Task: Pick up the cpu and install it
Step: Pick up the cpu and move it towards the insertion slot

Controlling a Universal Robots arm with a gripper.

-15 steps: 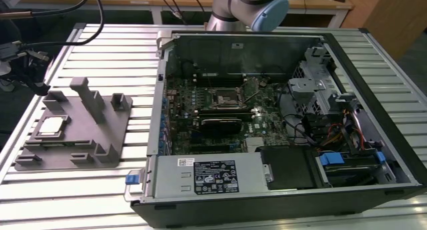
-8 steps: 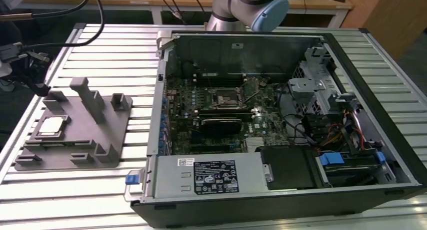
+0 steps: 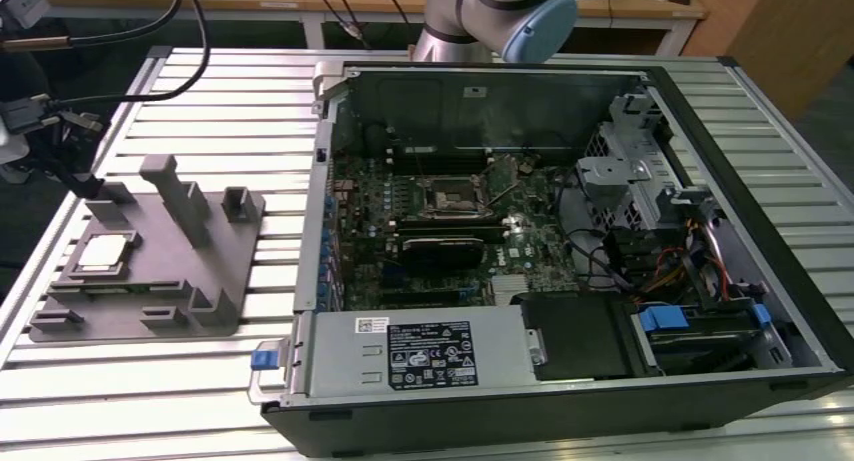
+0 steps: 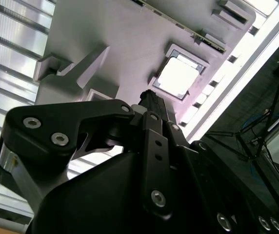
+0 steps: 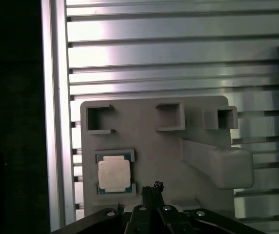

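The cpu (image 5: 114, 174) is a flat square chip with a silver top. It lies in a shallow pocket of the grey fixture plate (image 5: 149, 141) on the slatted table. It also shows as the cpu (image 3: 104, 253) at the exterior view's left and as the cpu (image 4: 177, 78) in the second wrist view. My gripper (image 5: 152, 188) hovers above the plate, a little to one side of the chip and not touching it. Its black fingertips (image 4: 148, 96) are pressed together with nothing between them. The motherboard socket (image 3: 445, 196) sits inside the open computer case.
The open computer case (image 3: 561, 231) lies on the table at the exterior view's right, with cables, drive bays and a power supply (image 3: 427, 353) inside. Upright grey blocks (image 3: 171, 196) stand on the fixture plate near the chip. The table edge (image 5: 51, 122) runs close by.
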